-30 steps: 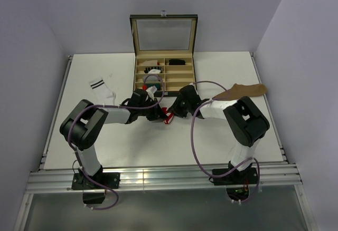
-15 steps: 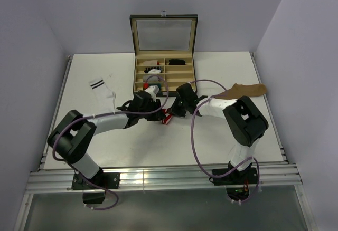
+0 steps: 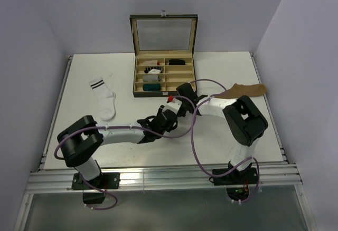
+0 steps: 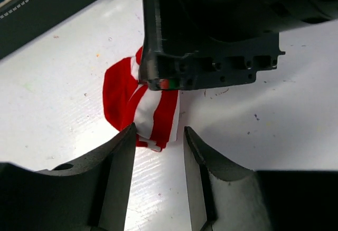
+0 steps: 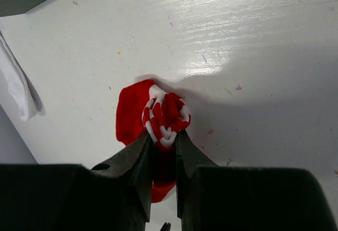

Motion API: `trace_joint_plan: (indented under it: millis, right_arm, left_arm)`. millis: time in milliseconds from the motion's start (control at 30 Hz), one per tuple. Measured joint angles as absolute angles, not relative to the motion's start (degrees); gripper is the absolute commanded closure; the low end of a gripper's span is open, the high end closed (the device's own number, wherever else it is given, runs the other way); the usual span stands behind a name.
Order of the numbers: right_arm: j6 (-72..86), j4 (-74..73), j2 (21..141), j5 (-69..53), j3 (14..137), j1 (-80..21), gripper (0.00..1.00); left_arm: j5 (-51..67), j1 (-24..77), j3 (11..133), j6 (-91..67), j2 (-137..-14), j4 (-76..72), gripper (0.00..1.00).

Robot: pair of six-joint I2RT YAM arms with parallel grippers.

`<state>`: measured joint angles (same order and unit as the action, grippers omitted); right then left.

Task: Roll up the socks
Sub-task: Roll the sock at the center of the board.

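The red-and-white striped sock is bunched into a small roll on the table. My right gripper is shut on it, pinching the roll between its fingertips. In the top view the sock is hidden under the grippers. My left gripper is open, with the sock just beyond its left fingertip and the right gripper's black body above it. In the top view the left gripper sits just near of the right gripper. The white sock with dark cuff stripes lies flat at the left. The tan-brown sock lies at the right.
An open black box with tan compartments stands at the back centre, holding small rolled bundles. Its glass lid stands upright. Purple cables loop over both arms near the grippers.
My left gripper has drawn back toward the near side and right, and now sits open above the sock. The red-and-white sock has stayed about where it was, in the right gripper.
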<state>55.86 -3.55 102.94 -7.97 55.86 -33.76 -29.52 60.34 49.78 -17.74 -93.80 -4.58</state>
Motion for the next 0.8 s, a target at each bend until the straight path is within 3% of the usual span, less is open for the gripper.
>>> trace_joint_plan:
  millis: [533, 567, 633, 667, 700, 800]
  right_arm:
    - [55.86, -2.90, 103.96, -10.59, 56.25, -32.25, 1.00]
    - [55.88, -2.79, 104.07, -10.96, 56.25, -32.08, 1.00]
    - [55.86, -2.61, 104.18, -11.68, 56.25, -31.77, 1.00]
    - [55.88, -2.59, 104.22, -11.92, 56.25, -31.59, 1.00]
    - [55.88, -2.52, 104.29, -12.19, 56.25, -31.40, 1.00]
    - [55.86, -2.46, 104.29, -12.60, 56.25, -30.98, 1.00]
  left_arm:
    - [-42.02, 64.03, 56.27, -13.52, -105.06, -3.05, 0.59]
    - [-42.37, 64.07, 56.53, -13.78, -105.47, -2.72, 0.61]
    - [-43.07, 64.23, 57.28, -14.57, -106.43, -1.91, 0.75]
    - [-43.44, 64.29, 57.69, -14.94, -106.85, -1.48, 0.83]
    - [-43.70, 64.34, 58.17, -15.40, -107.28, -0.99, 0.98]
    - [-43.97, 64.51, 59.13, -16.38, -107.87, 0.14, 0.99]
